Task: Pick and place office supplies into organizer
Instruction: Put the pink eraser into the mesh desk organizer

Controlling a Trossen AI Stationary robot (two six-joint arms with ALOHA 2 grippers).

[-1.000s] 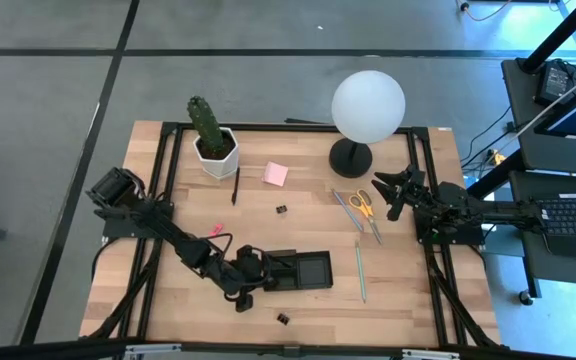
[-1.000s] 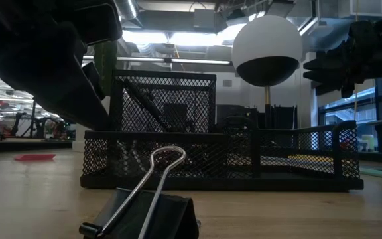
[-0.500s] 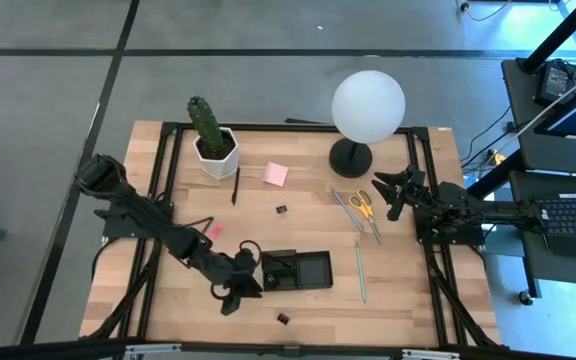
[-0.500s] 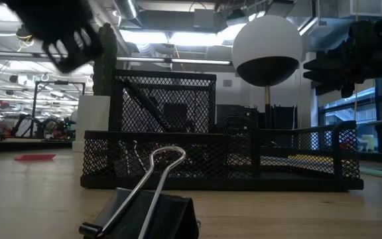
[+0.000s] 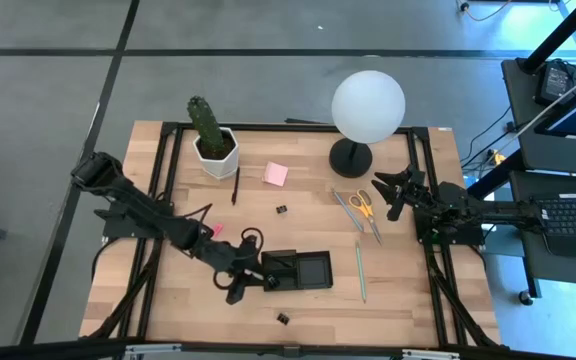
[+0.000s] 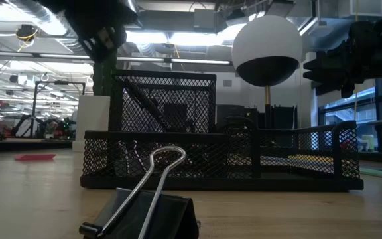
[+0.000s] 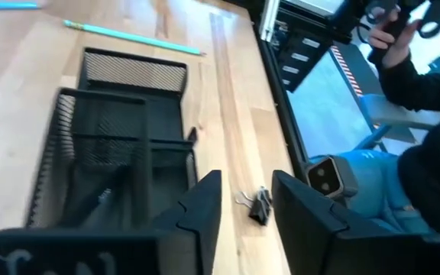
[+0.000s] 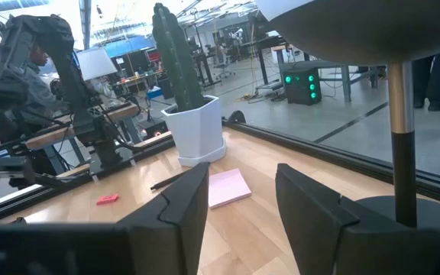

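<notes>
The left gripper (image 5: 246, 282) hangs at the near-left end of the organizer (image 5: 308, 270), its fingers (image 7: 205, 210) parted with a clear gap and nothing between them. Through that gap its wrist camera looks down on a black binder clip (image 7: 259, 206) lying on the wood, just beyond the fingertips and beside the tray's near wall, towards the table's front edge. It lies with its wire handles pointing toward the tray. That clip looks like the likeliest next pick: the left gripper is close by. The right gripper (image 5: 396, 192), also parted and empty, waits far off by the yellow-handled scissors (image 5: 365, 207), and the green pencil (image 5: 360, 270) lies beyond the organizer's far end
</notes>
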